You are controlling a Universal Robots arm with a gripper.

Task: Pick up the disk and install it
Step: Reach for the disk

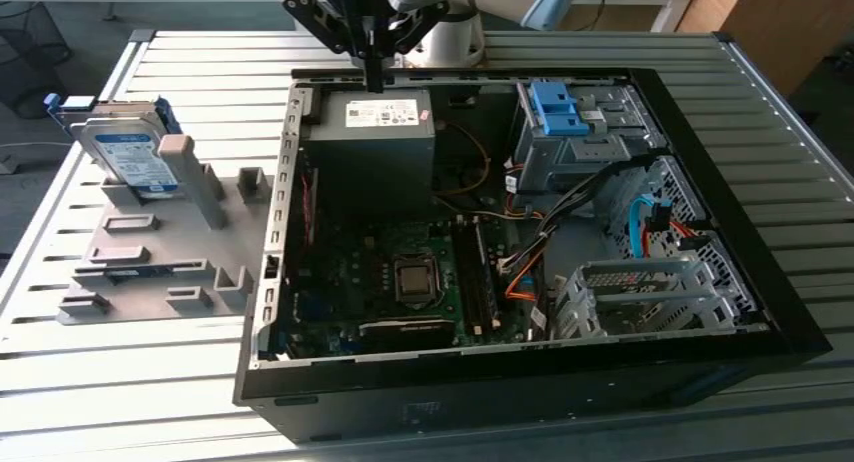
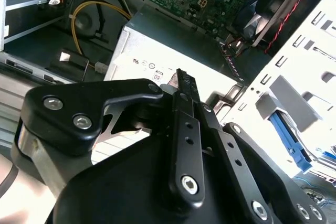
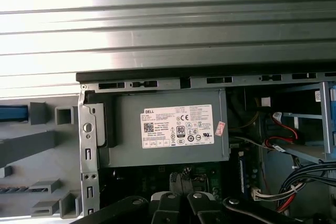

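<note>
Worktop: slatted metal (image 1: 134,402), bearing a lidless case (image 1: 787,332) and a grey rack (image 1: 147,252).
Gripper: (image 1: 375,80) hangs over the power supply (image 1: 380,142) at the case's twelve o'clock edge; fingers together, empty.
Disk: (image 1: 134,157) on edge in the rack, ten o'clock from the case in the exterior view, well apart from the gripper.
Risk: an off-centre pinch could tip it or let the smooth metal slip.
Look: silver-grey, white-and-blue label, blue frame.
</note>
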